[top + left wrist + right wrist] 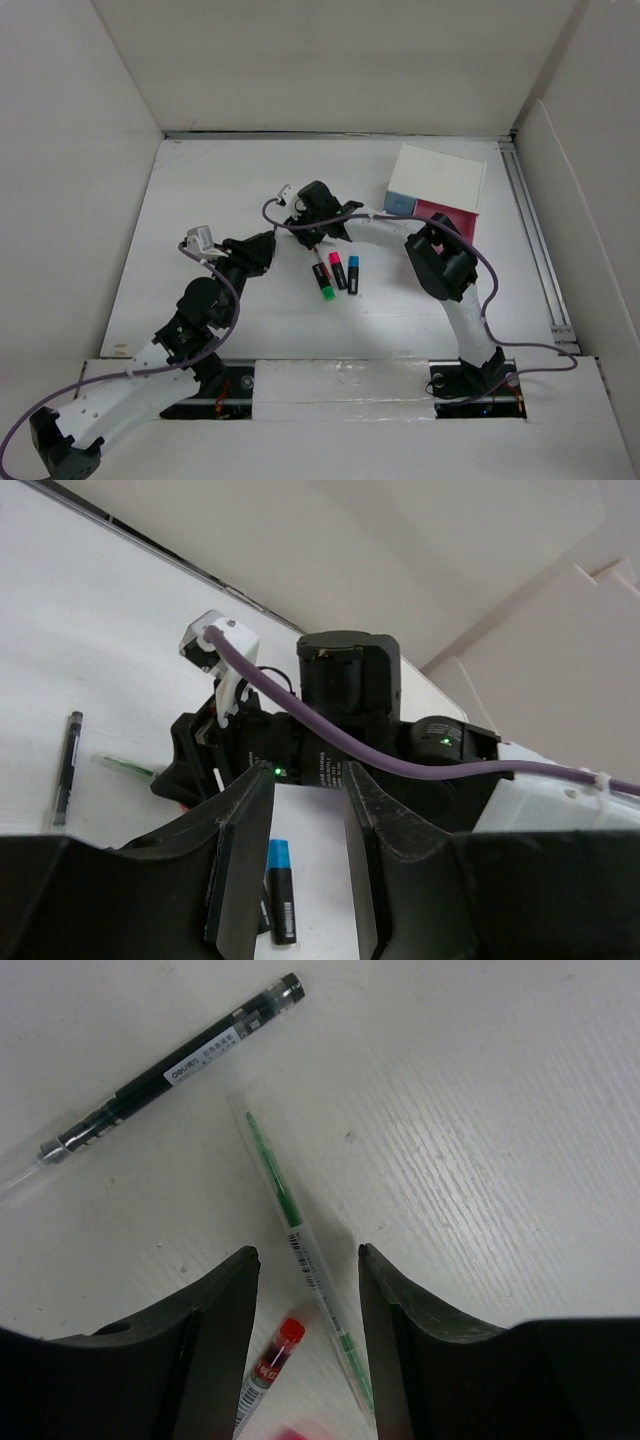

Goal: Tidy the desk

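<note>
Overhead, two wrist closeups of desk [240, 170]

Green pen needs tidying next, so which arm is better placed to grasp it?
Right: the right gripper, jaws open, frames the green pen; the left gripper points toward a blue highlighter.

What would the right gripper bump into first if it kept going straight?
Probably the clear green pen lying on the desk, between the open jaws of the right gripper; depth is hard to judge.
</note>
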Action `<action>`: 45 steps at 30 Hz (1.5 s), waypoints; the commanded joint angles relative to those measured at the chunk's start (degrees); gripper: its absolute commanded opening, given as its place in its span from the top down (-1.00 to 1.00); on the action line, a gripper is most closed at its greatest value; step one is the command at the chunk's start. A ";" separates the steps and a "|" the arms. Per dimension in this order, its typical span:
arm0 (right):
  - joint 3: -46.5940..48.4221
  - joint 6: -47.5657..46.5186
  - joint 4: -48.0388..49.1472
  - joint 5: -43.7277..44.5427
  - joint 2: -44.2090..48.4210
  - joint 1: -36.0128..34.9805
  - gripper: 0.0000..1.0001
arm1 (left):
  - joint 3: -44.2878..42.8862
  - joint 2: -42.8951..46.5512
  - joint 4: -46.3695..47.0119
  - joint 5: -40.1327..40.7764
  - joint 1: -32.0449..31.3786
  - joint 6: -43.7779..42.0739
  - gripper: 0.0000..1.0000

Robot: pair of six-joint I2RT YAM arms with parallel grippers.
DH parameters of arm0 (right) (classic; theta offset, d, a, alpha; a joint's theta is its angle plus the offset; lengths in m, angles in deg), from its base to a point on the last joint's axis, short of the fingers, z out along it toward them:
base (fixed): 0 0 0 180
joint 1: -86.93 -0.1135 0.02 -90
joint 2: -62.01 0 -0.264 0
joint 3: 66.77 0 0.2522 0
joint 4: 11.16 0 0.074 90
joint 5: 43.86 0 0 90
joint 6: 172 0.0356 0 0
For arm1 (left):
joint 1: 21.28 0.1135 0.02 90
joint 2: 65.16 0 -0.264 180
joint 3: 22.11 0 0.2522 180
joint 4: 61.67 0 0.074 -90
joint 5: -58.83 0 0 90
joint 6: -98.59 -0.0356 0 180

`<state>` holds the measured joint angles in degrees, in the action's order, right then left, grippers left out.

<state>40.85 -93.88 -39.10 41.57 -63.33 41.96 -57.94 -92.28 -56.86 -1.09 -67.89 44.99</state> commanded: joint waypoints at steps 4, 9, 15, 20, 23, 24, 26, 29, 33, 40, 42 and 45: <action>3.17 -1.22 -1.91 -0.61 -1.05 0.32 0.10 | 1.67 4.78 1.74 1.03 0.20 -1.07 0.40; 2.55 -1.13 -0.42 -0.34 -2.01 0.32 0.71 | 2.46 7.16 1.65 1.99 0.20 -0.90 0.40; -0.08 -1.13 6.51 -1.05 -0.09 1.46 0.92 | 2.91 7.69 2.09 1.82 0.20 -1.07 0.40; 0.00 -1.74 9.95 0.01 3.34 2.70 0.95 | 2.73 6.99 2.09 1.82 0.20 -1.07 0.40; -0.87 -1.39 11.45 -1.30 7.29 4.10 0.96 | 2.73 7.25 2.00 1.99 0.20 -1.16 0.40; -1.22 -1.13 11.88 -2.53 9.91 4.80 0.96 | 2.73 7.16 2.00 1.99 0.20 -1.25 0.40; -3.50 -0.69 12.76 -2.80 13.78 5.33 0.96 | 2.82 7.34 2.00 1.91 0.20 -1.16 0.40; -7.81 0.27 13.56 -2.10 22.57 6.56 0.96 | 2.99 7.25 2.44 1.38 0.20 -1.07 0.39; -16.59 1.16 12.60 3.33 39.50 10.07 0.96 | 2.64 6.55 2.53 0.68 0.20 -1.07 0.39; -36.01 4.40 11.63 15.47 63.95 20.52 0.88 | 3.17 5.41 4.72 -2.75 0.20 -1.51 0.14; -41.11 6.42 11.89 16.79 67.05 24.38 0.87 | 3.08 5.05 4.81 -3.19 0.20 -1.60 0.13; -46.90 7.66 16.00 16.09 70.49 27.91 0.87 | 3.17 4.61 5.16 -3.98 0.20 -1.51 0.13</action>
<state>-1.09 -88.92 -26.62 55.88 6.72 67.79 -55.10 -87.23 -54.96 -3.16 -67.89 44.38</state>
